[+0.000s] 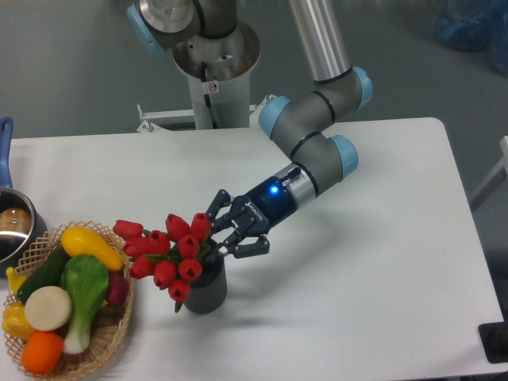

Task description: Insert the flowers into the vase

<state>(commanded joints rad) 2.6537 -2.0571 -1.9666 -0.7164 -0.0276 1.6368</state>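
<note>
Above the vase (205, 290), the pincer (225, 231) gapes open beside the flowers (167, 252); arm slanting down-left.

A wicker basket (119, 317) sits at the front left corner of the white bench (357, 317). Packed inside the basket are toy vegetables: a yellow squash (91, 246) at the back, a dark green cucumber (44, 274) to its left, a green-and-white leafy one (83, 298) in the middle, a round cream piece (48, 308) and an orange one (41, 352) at the front. Behind the basket, at the bench's left edge, stands a shiny steel pot (14, 230) with a blue handle (5, 151).
</note>
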